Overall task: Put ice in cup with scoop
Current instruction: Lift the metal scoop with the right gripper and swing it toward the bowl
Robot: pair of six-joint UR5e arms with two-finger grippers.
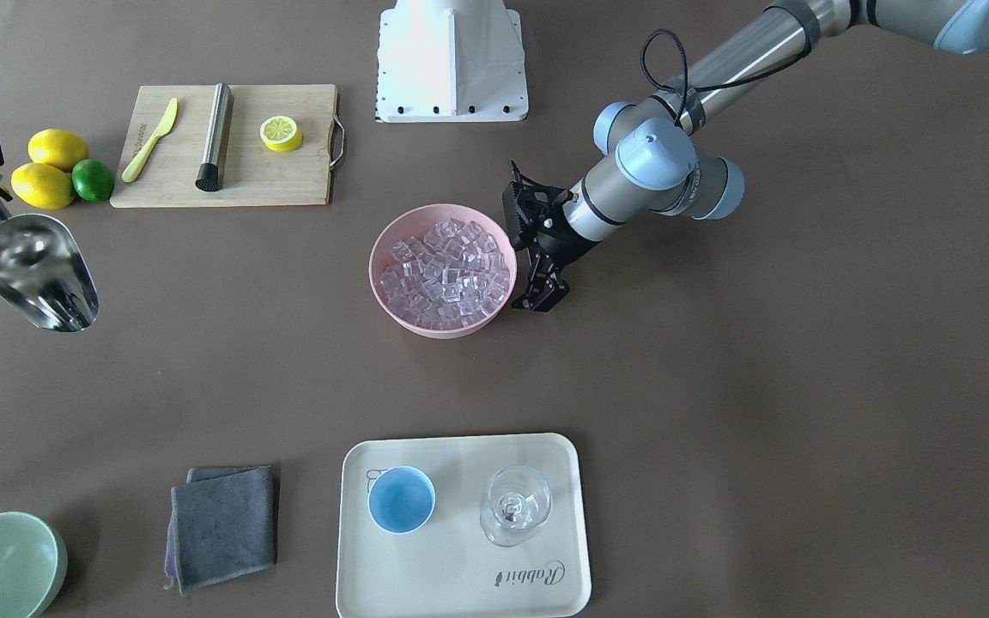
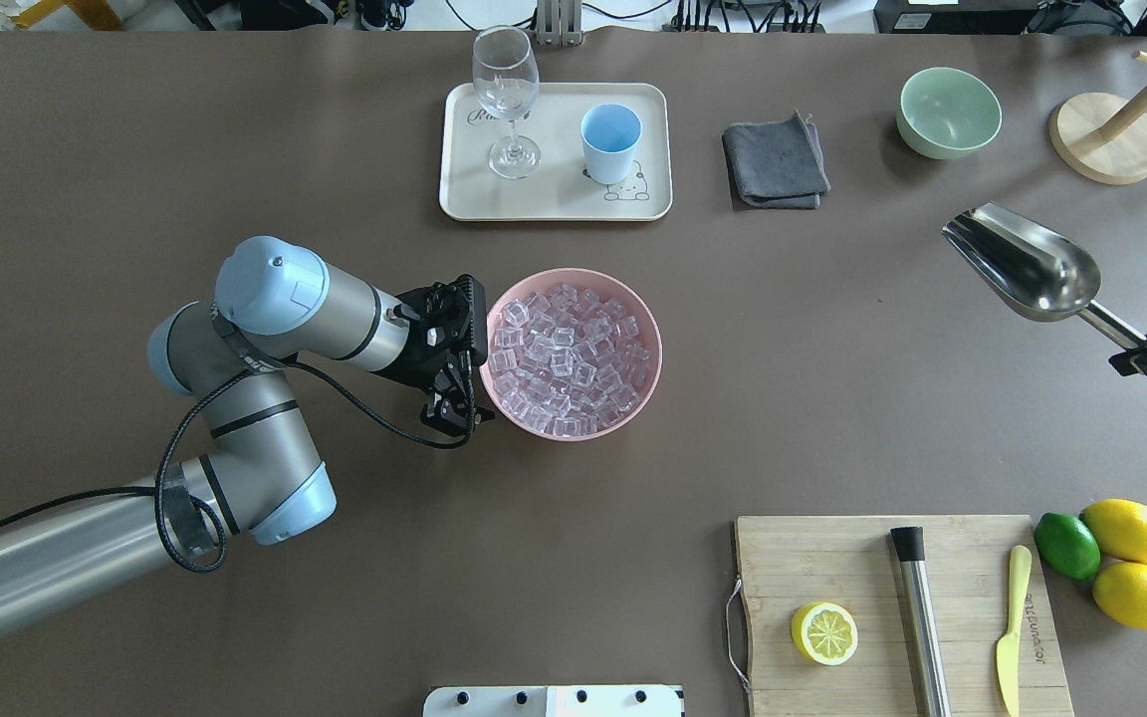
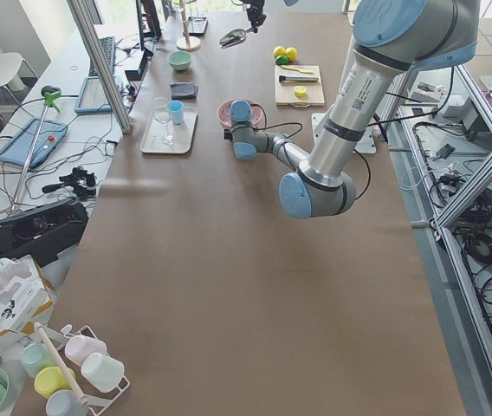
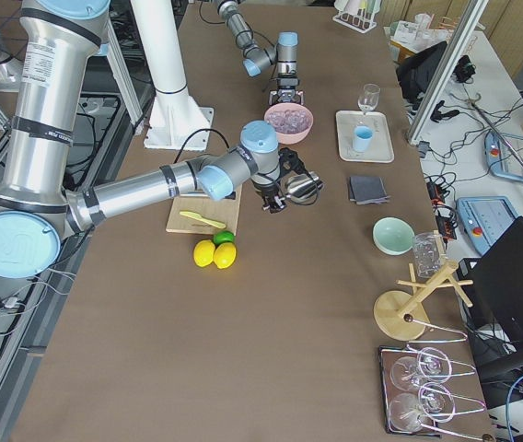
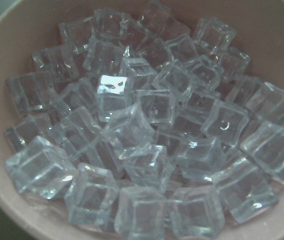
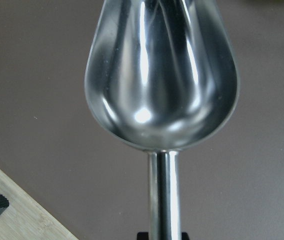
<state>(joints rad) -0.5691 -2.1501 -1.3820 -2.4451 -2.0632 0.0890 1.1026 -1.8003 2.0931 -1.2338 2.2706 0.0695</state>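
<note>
Clamps the shiny steel scoop (image 2: 1027,261) by its rod in the right gripper (image 2: 1146,354), empty, ready to dig. Sets the left gripper (image 2: 454,410) at the pink bowl (image 2: 658,349) of clear ice cubes (image 2: 569,363), wide open; whether it holds or steadies the bowl is unclear. Finds the small light-blue cup (image 2: 610,134) empty on the cream tray (image 2: 554,199).

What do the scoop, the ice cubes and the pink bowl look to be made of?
The scoop looks like polished steel: mirror-bright reflections. The ice cubes are clear and glassy with crisp edges and no visible meltwater, so possibly acrylic. The pink bowl is opaque and matte, perhaps plastic or ceramic.
</note>
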